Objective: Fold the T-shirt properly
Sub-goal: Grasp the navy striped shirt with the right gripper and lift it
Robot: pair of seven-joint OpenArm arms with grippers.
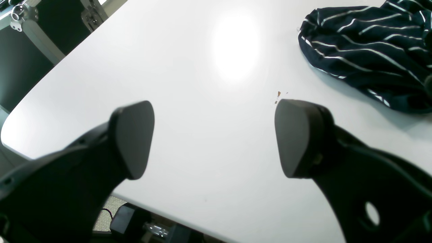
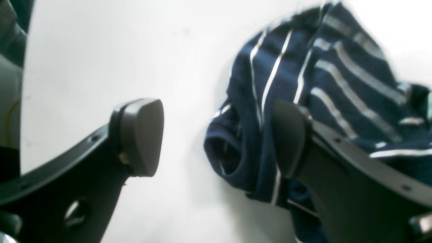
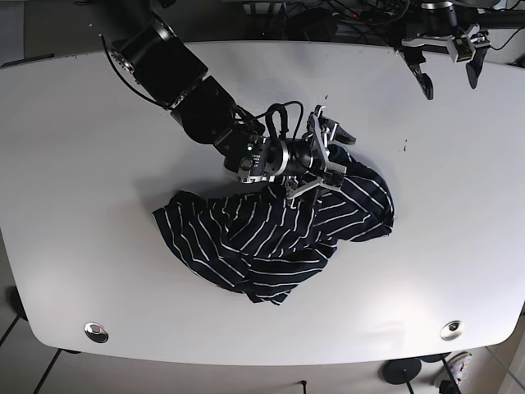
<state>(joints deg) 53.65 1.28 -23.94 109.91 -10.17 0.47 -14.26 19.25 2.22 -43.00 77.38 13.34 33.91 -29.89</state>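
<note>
The T-shirt [image 3: 275, 238], dark navy with thin white stripes, lies crumpled in a loose heap on the white bench [image 3: 82, 164], roughly at its middle in the base view. Its folds bunch up unevenly, with one rounded lobe toward the right side of that view and a flatter spread toward the left.

The right tool [image 3: 324, 156] reaches out over the upper edge of the heap, its arm stretching in from the far left corner of the base view. Its jaws stand well apart. In the right wrist view one pad [image 2: 141, 135] hangs over bare bench beside the cloth, while the other pad [image 2: 288, 135] sits against or just above a rolled fold of the shirt [image 2: 303, 84]; the picture is blurred, so I cannot tell whether it touches. A tubular opening in the fabric, perhaps a sleeve, lies between the two pads, nearer the second one.

The left tool [image 3: 447, 61] is at the far right corner of the base view, well apart from the shirt. Its jaws are spread wide with nothing between them. In the left wrist view its two dark pads [image 1: 133, 138] frame bare bench, the shirt [image 1: 371, 50] lies ahead and off to one side, and a small brownish speck [image 1: 278, 94] marks the bench just beyond one pad.
</note>
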